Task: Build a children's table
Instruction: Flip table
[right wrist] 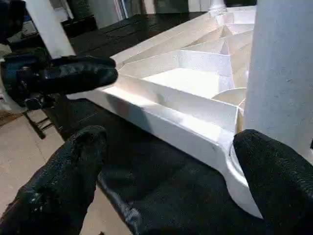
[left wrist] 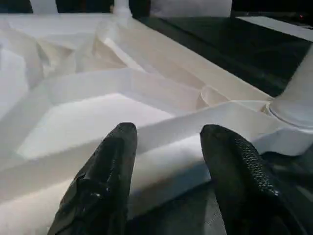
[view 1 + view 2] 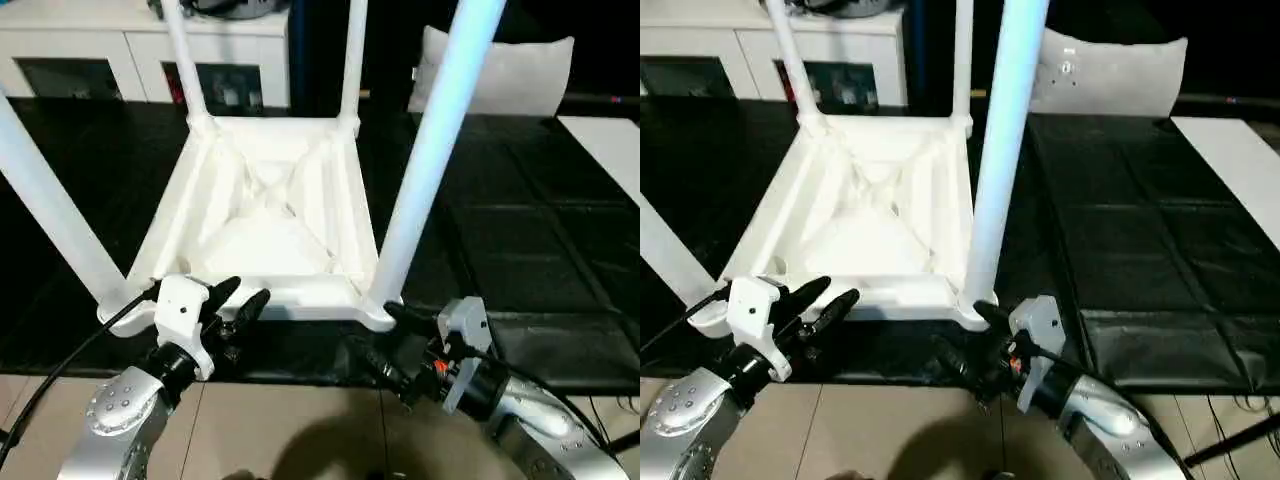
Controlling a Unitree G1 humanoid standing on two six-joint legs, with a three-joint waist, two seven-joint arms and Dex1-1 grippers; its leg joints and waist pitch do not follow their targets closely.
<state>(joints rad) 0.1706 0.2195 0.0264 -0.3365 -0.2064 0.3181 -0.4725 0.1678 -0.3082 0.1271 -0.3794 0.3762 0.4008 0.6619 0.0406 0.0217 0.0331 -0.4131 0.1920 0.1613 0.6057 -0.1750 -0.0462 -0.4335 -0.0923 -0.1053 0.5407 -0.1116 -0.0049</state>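
One white plastic ribbed-underside table top (image 3: 262, 225), upturned; four white tapered tubular legs (image 3: 432, 150) socketed; left gripper (image 3: 240, 298) and right gripper (image 3: 378, 335) spread, empty, at near edge.

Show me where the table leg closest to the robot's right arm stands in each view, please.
Left eye view: the near right leg rises right of centre, from the table's front corner.
Right eye view: the same leg, about mid-picture.
Left wrist view: its base stands at one end of the near rim.
Right wrist view: a thick white column close to the camera.
Shared landmark: the near rim, which ends at this leg.
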